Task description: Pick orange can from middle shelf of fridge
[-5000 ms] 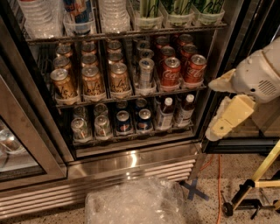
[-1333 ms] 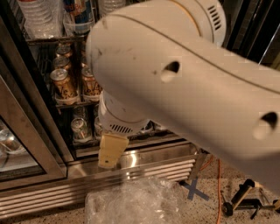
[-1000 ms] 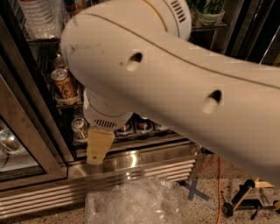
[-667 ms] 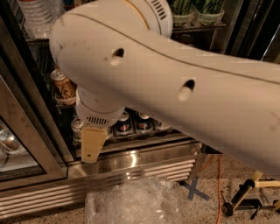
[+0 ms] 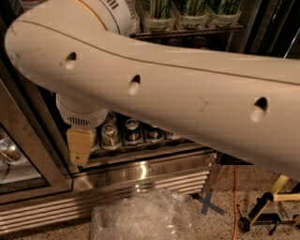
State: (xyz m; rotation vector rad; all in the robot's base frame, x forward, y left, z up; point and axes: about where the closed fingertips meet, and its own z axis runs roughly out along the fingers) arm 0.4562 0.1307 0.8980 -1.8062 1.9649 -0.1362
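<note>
My white arm (image 5: 178,89) stretches across most of the camera view in front of the fridge (image 5: 140,171). The orange can and the middle shelf are hidden behind it. My gripper (image 5: 80,146) shows as a tan piece hanging under the round wrist at the left. It sits just in front of the lower shelf's left end, beside the fridge's left door post.
Dark and silver cans (image 5: 132,131) stand on the lower shelf. Green-and-white containers (image 5: 192,14) sit on the upper shelf. On the floor are a crumpled clear plastic bag (image 5: 140,218), a blue tape cross (image 5: 209,205) and a yellow-black stand (image 5: 265,206). A glass door (image 5: 18,159) is at left.
My arm has swung further left and closer across the shelves. The orange cans seen at the left earlier are now covered, and the tan gripper piece has shifted left.
</note>
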